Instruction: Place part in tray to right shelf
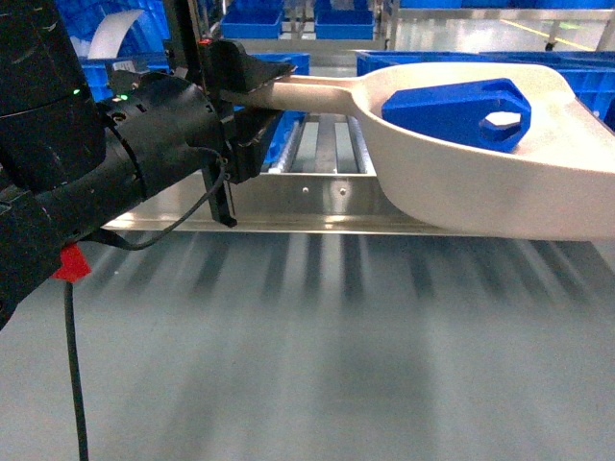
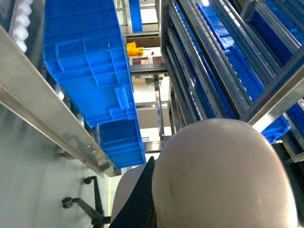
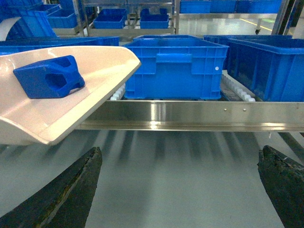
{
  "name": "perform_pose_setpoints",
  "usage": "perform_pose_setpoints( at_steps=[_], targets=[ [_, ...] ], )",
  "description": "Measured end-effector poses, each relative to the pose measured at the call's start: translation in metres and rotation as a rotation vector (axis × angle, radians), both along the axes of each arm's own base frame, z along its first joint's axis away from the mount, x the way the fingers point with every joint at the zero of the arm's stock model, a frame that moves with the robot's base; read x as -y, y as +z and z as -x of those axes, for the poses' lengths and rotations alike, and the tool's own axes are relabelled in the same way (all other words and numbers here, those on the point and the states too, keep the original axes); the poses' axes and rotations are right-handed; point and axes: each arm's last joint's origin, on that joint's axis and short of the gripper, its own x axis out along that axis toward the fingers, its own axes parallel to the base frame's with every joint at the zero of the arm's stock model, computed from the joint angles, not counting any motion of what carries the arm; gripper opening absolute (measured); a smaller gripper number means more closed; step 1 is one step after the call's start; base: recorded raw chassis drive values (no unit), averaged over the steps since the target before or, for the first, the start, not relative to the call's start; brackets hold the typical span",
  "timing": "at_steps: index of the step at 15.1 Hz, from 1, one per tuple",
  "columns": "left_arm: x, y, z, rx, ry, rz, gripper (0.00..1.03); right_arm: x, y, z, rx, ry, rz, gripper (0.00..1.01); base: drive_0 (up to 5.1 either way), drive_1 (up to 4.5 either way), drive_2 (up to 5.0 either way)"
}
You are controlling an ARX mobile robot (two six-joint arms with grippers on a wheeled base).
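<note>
Your left end effector is clamped on the long flat handle of the tray and holds it up in the air. The wide pan sticks out to the right of that end effector. The blue part lies inside the pan, past the handle, and you can see the hole in its end. The right shelf is just beyond the tray, and its shiny front rail runs behind the pan's edge. Blue crates sit on its white rollers. Your right end effector is spread wide and grips nothing. It hangs low in front of the rail, and the tray is up and to its left.
</note>
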Motion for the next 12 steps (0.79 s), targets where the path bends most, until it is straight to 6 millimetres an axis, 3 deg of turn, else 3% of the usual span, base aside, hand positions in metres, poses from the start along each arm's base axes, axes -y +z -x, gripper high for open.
perform_pose_setpoints(
  at_steps=[8,12],
  targets=[
    [-0.0027,0.0007,-0.0009,0.007,0.014,0.003,0.17,0.0000,0.0001,0.0000,0.001,0.000,0.000,0.98,-0.7,4.20,-3.5],
    [-0.0024,0.0009,-0.0011,0.006,0.012,0.003,0.17,0.0000,0.0001,0.0001,0.001,0.000,0.000,0.98,-0.1,-0.08,-0.1]
  ],
)
